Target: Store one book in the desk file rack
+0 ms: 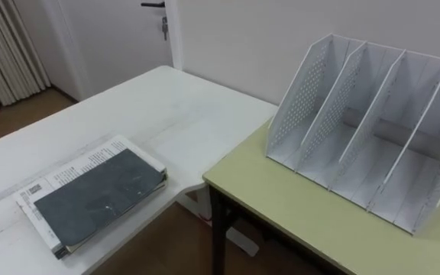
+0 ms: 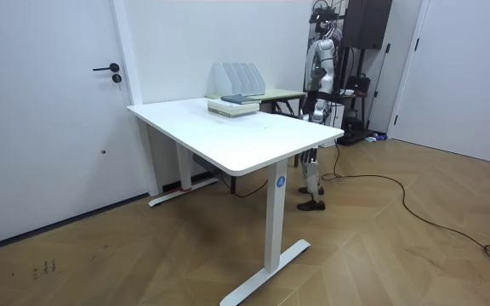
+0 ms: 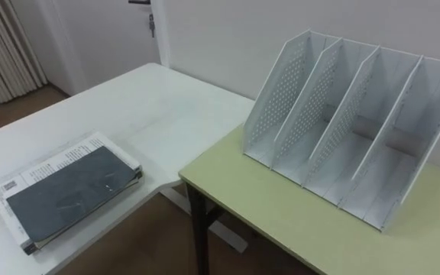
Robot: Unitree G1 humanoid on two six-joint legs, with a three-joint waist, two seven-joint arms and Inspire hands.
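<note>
A dark grey book (image 1: pixel 98 197) lies flat on top of a white printed booklet (image 1: pixel 73 165) near the corner of the white desk (image 1: pixel 166 107), at the lower left of the eye views. The white perforated file rack (image 1: pixel 373 126) stands on the green table (image 1: pixel 296 210) to the right, and its several slots hold nothing. In the room view I stand at the green table (image 2: pixel 277 95), beside the rack (image 2: pixel 236 79) and the books (image 2: pixel 234 105). My left hand (image 2: pixel 308 110) hangs low at my side, too small to read.
A gap of wooden floor (image 1: pixel 166 244) separates the desk's corner from the green table's dark leg (image 1: pixel 218 229). A white wall runs behind the rack, and a door (image 1: pixel 140 30) and curtain (image 1: pixel 6 46) stand at the far left. Dark equipment (image 2: pixel 366 25) stands behind me.
</note>
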